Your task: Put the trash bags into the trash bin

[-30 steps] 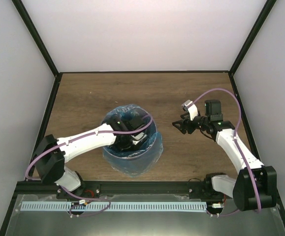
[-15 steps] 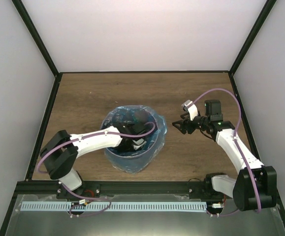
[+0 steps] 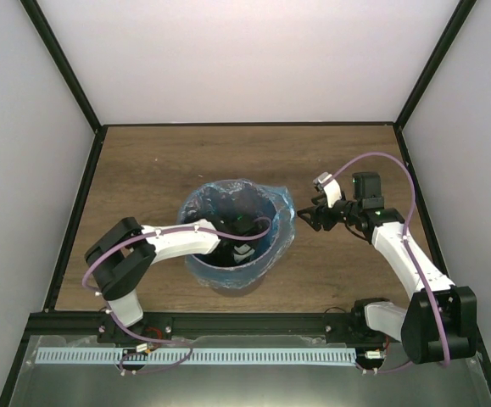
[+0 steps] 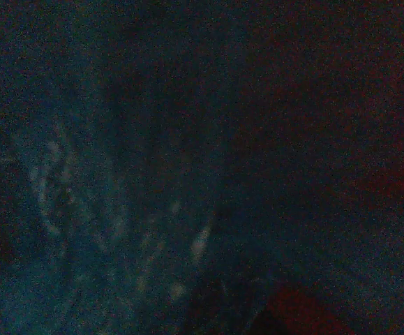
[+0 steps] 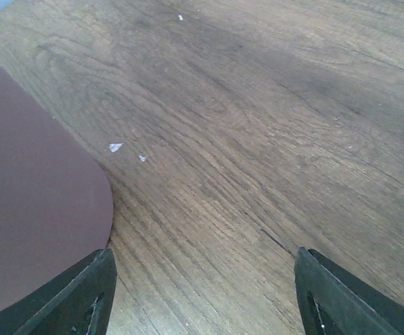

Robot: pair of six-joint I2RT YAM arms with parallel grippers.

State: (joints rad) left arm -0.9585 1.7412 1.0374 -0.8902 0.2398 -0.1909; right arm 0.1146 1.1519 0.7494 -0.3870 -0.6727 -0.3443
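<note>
The light-blue trash bag lines the trash bin in the middle of the table, its crinkly edge folded out over the rim and down the outside. My left gripper reaches deep inside the bin. Its wrist view is nearly black and shows only dim blue plastic close up; the jaws do not show there, and they are shut. My right gripper hovers open just right of the bin, nothing between its fingers. In the right wrist view the bin's mauve wall stands beside the left fingertip.
Bare wooden table lies under the right gripper, with a few small white specks near the bin. Black frame posts and pale walls enclose the table on three sides.
My left arm has pushed deeper into the bin. The bin and bag have shifted slightly right, toward the right gripper. The right arm has not moved.
</note>
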